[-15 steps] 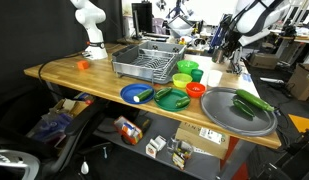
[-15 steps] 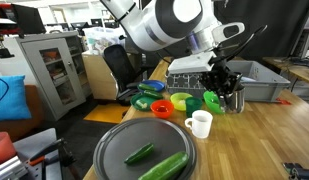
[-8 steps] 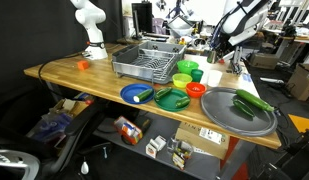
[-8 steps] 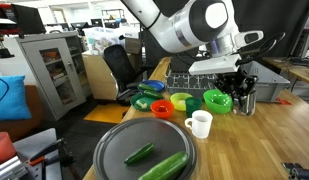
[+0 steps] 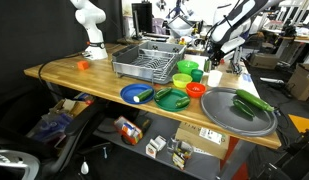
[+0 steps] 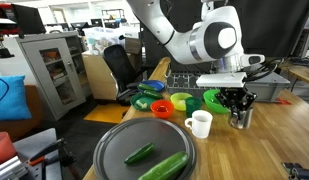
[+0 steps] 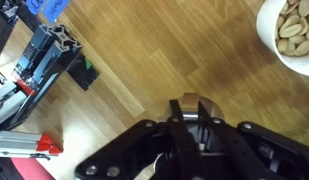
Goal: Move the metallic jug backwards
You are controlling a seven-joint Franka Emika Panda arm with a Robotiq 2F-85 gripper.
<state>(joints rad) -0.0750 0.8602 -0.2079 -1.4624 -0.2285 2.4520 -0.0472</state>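
Observation:
The metallic jug (image 6: 241,119) is small, silvery and upright on the wooden table, right of the white mug (image 6: 200,124). My gripper (image 6: 237,102) comes down from above and is shut on its rim. In the wrist view the jug (image 7: 197,104) sits between my dark fingers (image 7: 191,125) above the wood. In an exterior view my gripper (image 5: 214,55) is at the far edge of the table behind the green cups (image 5: 184,68); the jug is too small to make out there.
A large round grey tray (image 6: 114,145) holds two cucumbers. Green cups (image 6: 215,101), a red bowl (image 6: 162,107), a blue plate (image 5: 137,93) and a grey dish rack (image 5: 149,60) stand nearby. A white cup with pale contents (image 7: 294,35) lies close to the jug.
My gripper has carried the jug a short way across the table and has lowered about as much.

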